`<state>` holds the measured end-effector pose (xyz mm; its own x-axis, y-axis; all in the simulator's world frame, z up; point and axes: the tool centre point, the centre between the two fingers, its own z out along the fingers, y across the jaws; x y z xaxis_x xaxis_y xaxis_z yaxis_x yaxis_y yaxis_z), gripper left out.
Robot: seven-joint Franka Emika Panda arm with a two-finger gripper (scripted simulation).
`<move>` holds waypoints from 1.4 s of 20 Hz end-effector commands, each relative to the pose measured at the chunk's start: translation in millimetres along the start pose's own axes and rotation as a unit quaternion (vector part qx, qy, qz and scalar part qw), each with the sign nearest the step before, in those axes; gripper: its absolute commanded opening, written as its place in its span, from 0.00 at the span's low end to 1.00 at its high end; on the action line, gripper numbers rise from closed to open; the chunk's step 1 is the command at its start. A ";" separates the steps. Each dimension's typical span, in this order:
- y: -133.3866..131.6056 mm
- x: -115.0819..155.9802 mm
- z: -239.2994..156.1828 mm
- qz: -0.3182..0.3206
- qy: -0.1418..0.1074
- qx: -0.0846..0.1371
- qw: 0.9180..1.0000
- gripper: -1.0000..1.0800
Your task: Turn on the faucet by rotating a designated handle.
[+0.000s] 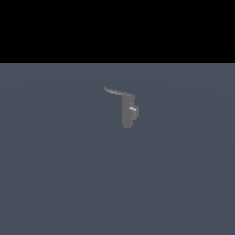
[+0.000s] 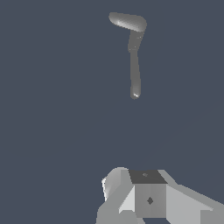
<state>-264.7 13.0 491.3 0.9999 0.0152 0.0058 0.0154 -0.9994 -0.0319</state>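
The small dull-grey faucet (image 1: 127,112), a short upright cylinder, stands on the flat slate-blue floor (image 1: 55,183) a little above the middle of the exterior view and slightly toward that view's right, well away from every edge of the surface that can be seen. From the top of its body the thin, flat, slightly curved grey lever handle (image 1: 117,92) reaches out toward the exterior view's left, its free tip raised a touch above the joint and ending over bare floor. On the side of the body facing the exterior view's right sits a short round stubby grey knob (image 1: 134,110), touching the cylinder about halfway up. In the wrist view the same faucet (image 2: 135,39) appears from above, with a long thin grey part (image 2: 134,74) and a shorter rounded grey part (image 2: 127,21) running out from it at roughly a right angle; which of these is the lever cannot be told from this angle. The blocky grey-and-white gripper (image 2: 144,199) shows only as part of its housing at the edge of the wrist view, well apart from the faucet with open floor between them. Its fingertips are out of frame, so how far the jaws are parted cannot be told, and nothing is seen in its hold. The arm does not appear in the exterior view.
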 end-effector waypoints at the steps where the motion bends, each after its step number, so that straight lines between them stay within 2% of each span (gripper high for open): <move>1: 0.0 0.0 0.0 0.000 0.000 0.000 1.000 0.00; 9: -7.2 6.1 6.9 0.017 0.000 0.000 1.000 0.00; 17: -27.9 26.2 27.7 0.068 0.001 0.000 0.998 0.00; 22: -45.9 47.9 47.9 0.118 0.001 -0.001 0.993 0.00; 28: -66.3 79.1 74.3 0.182 0.002 -0.001 0.983 0.00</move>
<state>-194.3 77.4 426.3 0.9500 -0.3121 -0.0018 -0.3120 -0.9496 -0.0303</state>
